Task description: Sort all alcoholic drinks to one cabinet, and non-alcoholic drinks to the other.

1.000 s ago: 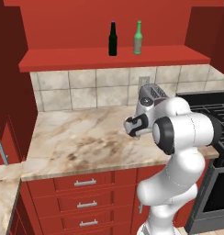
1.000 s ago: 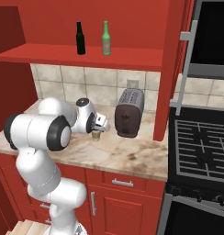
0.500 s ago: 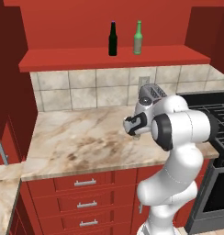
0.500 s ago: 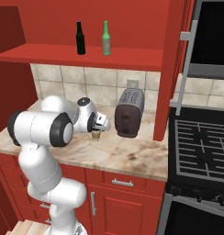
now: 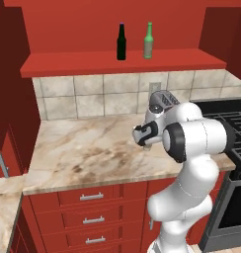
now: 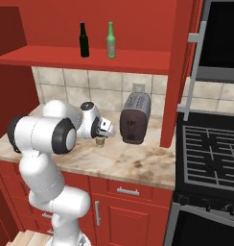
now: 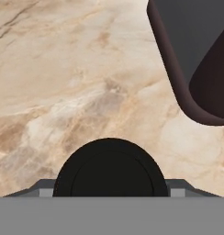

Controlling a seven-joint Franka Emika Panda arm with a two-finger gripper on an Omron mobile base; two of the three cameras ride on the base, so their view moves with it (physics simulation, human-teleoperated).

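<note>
Two alcoholic drinks stand side by side on the red open cabinet shelf (image 5: 68, 66): a near-black glass bottle (image 5: 121, 43) (image 6: 83, 41) and a green one (image 5: 148, 41) (image 6: 111, 41). A non-alcoholic drink, a short tan paper cup (image 6: 100, 142) with a dark lid (image 7: 110, 169), stands on the marble counter just left of the toaster. My gripper (image 6: 102, 134) (image 5: 147, 144) reaches down over the cup. In the hand view the fingertips (image 7: 46, 187) press against both sides of the lid, shut on the cup. The cup rests on the counter.
A dark toaster (image 6: 134, 117) (image 7: 196, 55) stands close on the cup's right, against the tiled wall. A black stove (image 6: 210, 153) lies beyond a red cabinet side panel (image 6: 174, 72). The marble counter (image 5: 83, 153) stretches left of the arm.
The jaws have closed in from wide open onto the paper cup's lid. The arm has barely moved, and the bottles stay put.
</note>
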